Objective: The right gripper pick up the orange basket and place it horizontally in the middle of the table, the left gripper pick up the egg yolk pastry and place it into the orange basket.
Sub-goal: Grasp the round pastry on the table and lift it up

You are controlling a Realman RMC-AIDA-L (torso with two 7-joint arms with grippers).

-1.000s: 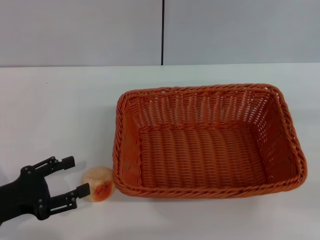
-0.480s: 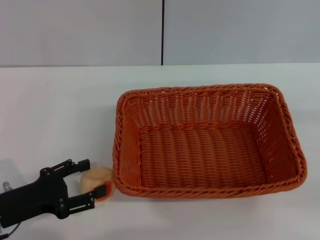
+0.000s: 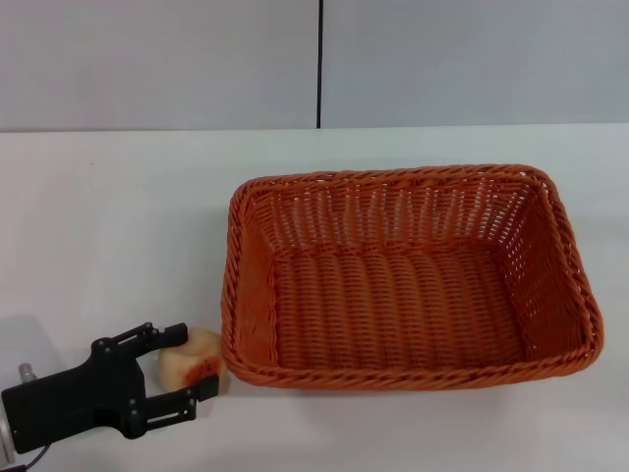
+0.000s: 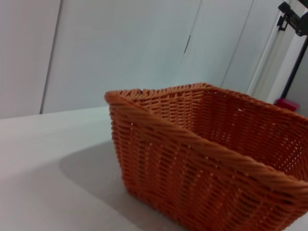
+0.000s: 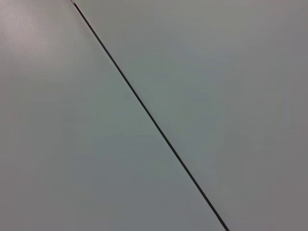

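The orange basket (image 3: 251,295) lies lengthwise across the middle of the white table (image 3: 118,216), with nothing in it. The egg yolk pastry (image 3: 185,356) rests on the table against the basket's near left corner. My left gripper (image 3: 192,361) is low at the front left and open, with one finger on each side of the pastry. The left wrist view shows the basket's corner and side wall (image 4: 192,168) close up, but neither the pastry nor my own fingers. The right gripper is out of view; its wrist view shows only a grey wall.
A grey panelled wall (image 3: 442,59) with a dark vertical seam (image 3: 319,64) stands behind the table. A black stand (image 4: 293,48) and something pink (image 4: 287,103) show beyond the basket in the left wrist view.
My left gripper has moved right toward the basket, and its open fingers now straddle the pastry. The basket and pastry have stayed put.
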